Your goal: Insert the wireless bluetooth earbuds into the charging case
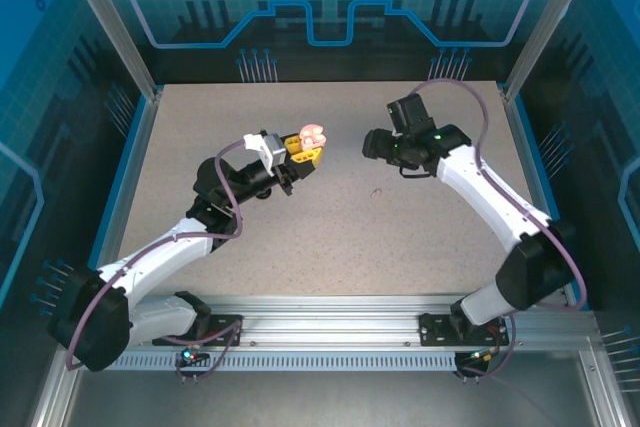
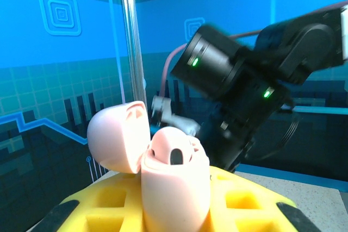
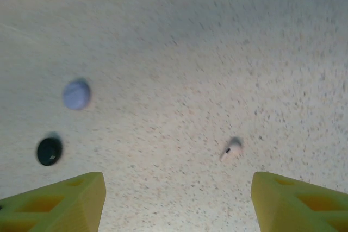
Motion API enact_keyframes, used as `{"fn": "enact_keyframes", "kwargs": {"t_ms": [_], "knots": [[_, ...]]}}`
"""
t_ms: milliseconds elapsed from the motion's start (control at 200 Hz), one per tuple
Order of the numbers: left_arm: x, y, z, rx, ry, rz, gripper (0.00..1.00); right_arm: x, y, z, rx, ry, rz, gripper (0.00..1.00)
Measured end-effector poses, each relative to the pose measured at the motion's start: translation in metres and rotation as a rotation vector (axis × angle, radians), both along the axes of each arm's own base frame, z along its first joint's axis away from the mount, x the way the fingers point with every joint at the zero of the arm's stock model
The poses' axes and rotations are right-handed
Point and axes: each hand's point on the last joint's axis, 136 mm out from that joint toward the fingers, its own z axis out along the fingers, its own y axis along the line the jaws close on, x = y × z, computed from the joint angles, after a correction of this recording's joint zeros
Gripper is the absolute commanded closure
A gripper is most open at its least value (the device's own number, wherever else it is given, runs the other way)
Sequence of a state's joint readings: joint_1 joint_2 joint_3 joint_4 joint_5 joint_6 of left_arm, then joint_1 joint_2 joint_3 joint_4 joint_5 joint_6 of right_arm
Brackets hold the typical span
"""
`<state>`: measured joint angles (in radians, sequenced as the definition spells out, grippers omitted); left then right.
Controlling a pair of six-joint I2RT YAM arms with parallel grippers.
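Pick step: left gripper (image 1: 303, 154) is clamped on the open pale pink charging case (image 2: 174, 180), right gripper (image 3: 178, 188) has fingers apart and empty over the pale pink earbud (image 3: 232, 148) lying loose on the table (image 3: 179, 36); next likely needs a centred descent on a tiny target.

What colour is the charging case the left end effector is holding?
Pale pink. The charging case shows best in the left wrist view.
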<state>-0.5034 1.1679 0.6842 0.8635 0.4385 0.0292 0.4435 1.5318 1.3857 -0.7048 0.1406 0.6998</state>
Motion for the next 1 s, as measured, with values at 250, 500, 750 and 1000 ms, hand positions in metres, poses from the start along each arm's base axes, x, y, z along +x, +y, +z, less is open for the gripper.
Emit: {"fn": "enact_keyframes", "kwargs": {"t_ms": [250, 500, 750, 1000], "knots": [[0.000, 0.001, 0.001, -0.001, 0.002, 0.006, 1.00, 0.003, 0.007, -0.081, -0.040, 0.225, -0.026, 0.29], [-0.003, 0.003, 0.006, -0.009, -0.011, 0.007, 1.00, 0.001, 0.007, -0.108, -0.031, 0.312, -0.058, 0.28], [-0.004, 0.004, 0.008, -0.012, -0.016, 0.008, 1.00, 0.002, 0.005, -0.112, 0.007, 0.325, -0.093, 0.28], [-0.004, 0.004, 0.008, -0.012, -0.016, 0.008, 1.00, -0.002, 0.007, -0.122, 0.041, 0.347, -0.109, 0.28]]}}
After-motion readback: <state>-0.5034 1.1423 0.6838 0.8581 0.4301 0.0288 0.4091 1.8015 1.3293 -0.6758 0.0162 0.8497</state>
